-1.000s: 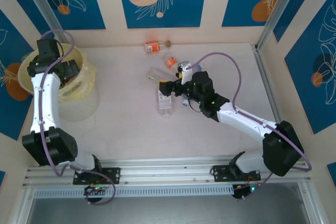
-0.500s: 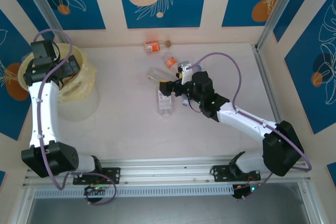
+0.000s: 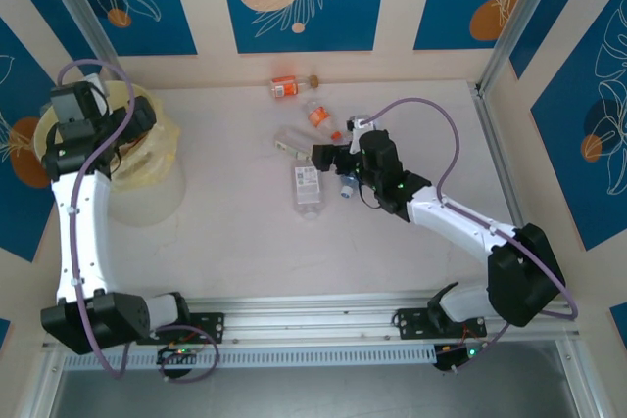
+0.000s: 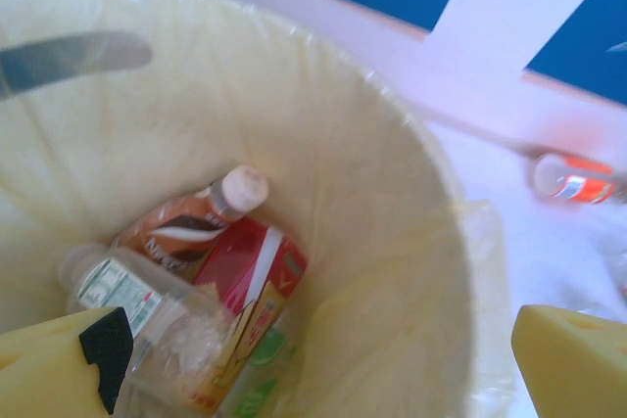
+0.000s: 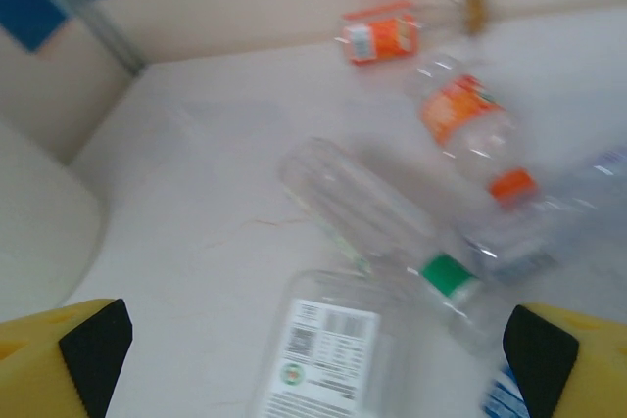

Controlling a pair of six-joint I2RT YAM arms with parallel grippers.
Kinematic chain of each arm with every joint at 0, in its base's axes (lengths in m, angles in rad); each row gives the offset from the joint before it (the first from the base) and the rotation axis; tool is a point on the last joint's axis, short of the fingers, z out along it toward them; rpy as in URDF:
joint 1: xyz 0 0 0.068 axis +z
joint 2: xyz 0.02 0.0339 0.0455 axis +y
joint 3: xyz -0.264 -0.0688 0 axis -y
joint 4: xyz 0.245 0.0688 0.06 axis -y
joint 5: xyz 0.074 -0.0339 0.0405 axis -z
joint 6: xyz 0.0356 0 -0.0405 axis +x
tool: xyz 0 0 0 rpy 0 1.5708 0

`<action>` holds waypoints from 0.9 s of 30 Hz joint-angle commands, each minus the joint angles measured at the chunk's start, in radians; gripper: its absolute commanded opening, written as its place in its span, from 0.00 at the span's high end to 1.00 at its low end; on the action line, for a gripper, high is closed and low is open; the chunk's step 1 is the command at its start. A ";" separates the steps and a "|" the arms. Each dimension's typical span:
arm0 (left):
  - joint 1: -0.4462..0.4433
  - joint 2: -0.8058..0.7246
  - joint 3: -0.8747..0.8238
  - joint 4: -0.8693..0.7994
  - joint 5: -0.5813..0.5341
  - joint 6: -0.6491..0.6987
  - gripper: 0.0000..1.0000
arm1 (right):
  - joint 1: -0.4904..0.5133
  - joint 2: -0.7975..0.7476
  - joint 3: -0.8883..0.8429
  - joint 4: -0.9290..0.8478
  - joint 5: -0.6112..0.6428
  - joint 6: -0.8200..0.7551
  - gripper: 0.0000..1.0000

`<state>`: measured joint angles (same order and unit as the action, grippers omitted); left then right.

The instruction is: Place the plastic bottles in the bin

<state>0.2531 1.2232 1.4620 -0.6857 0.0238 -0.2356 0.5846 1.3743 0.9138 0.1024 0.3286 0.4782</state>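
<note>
On table [image 3: 245, 232]: 5 bottles [image 3: 307, 186] | in bin [image 4: 343, 144]: at least 3 | left claw [image 4: 313, 379] spread | right claw [image 5: 313, 359] spread

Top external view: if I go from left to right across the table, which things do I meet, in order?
Round pale-yellow plastic bin → clear plastic bottle with a white label, lying down → small clear bottle with a blue cap.

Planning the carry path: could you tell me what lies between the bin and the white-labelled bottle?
The top view shows bare table between the bin and the white-labelled bottle.
</note>
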 commanded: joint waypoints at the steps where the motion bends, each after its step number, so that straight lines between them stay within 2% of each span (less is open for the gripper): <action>1: 0.005 -0.059 -0.026 0.098 0.084 -0.061 0.00 | -0.054 0.044 0.045 -0.218 0.094 0.131 0.00; 4: 0.004 -0.103 -0.062 0.195 0.218 -0.136 0.00 | -0.085 0.091 0.056 -0.283 0.074 0.165 0.00; 7: -0.006 -0.135 -0.120 0.349 0.403 -0.249 0.00 | -0.091 0.176 0.119 -0.379 0.095 0.210 0.00; 10: -0.060 -0.147 -0.164 0.464 0.512 -0.336 0.00 | -0.091 0.262 0.168 -0.418 0.101 0.240 0.01; 13: -0.155 -0.147 -0.176 0.462 0.504 -0.324 0.00 | -0.090 0.337 0.210 -0.432 0.098 0.247 0.12; 18: -0.293 -0.114 -0.182 0.422 0.475 -0.266 0.00 | -0.092 0.403 0.236 -0.420 0.118 0.252 0.16; 27: -0.375 -0.026 -0.163 0.379 0.466 -0.233 0.00 | -0.113 0.442 0.224 -0.417 0.117 0.213 0.19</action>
<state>-0.1040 1.1927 1.2873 -0.3058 0.4747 -0.4976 0.4847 1.7973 1.1263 -0.3042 0.4248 0.7063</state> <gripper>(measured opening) 0.999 0.807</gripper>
